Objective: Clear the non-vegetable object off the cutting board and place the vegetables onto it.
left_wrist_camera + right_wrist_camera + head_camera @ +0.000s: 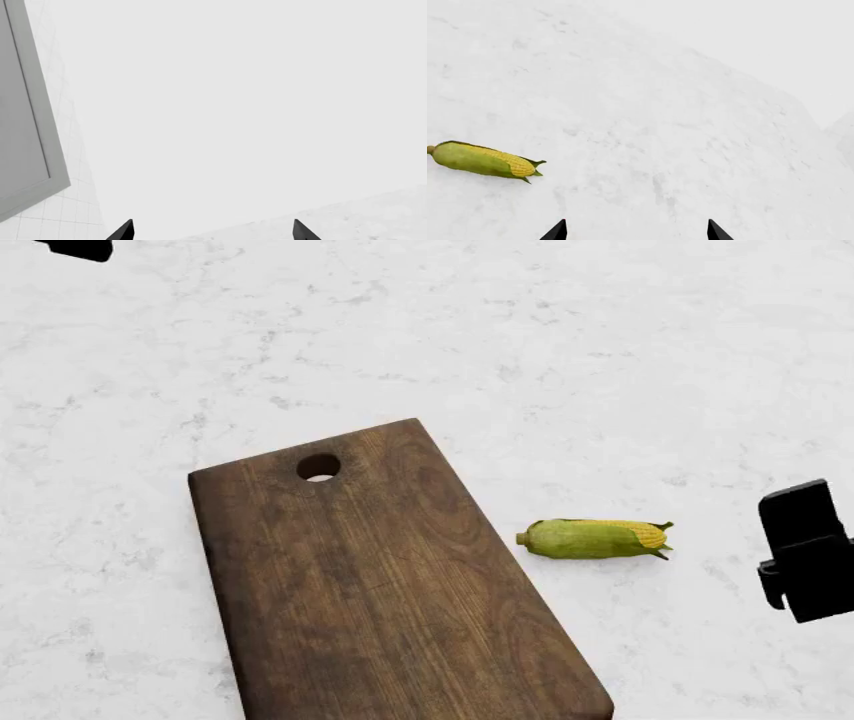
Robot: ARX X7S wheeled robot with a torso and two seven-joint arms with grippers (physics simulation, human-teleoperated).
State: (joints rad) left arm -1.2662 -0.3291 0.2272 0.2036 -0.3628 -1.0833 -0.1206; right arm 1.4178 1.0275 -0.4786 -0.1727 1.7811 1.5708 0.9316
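The dark brown cutting board (387, 590) lies bare on the white marble table, its round hole at the far end. One of the vegetables, a small ear of corn (595, 538) in green husk, lies on the table just right of the board. It also shows in the right wrist view as the corn (484, 160), off to one side of my open right gripper (635, 230). My left gripper (213, 230) is open over empty space, far from the board. The non-vegetable object is out of view.
The black body of my right arm (807, 550) hangs at the right edge, right of the corn. A bit of the left arm (80, 248) shows at the far left corner. A grey framed panel (27, 125) stands beyond the table in the left wrist view.
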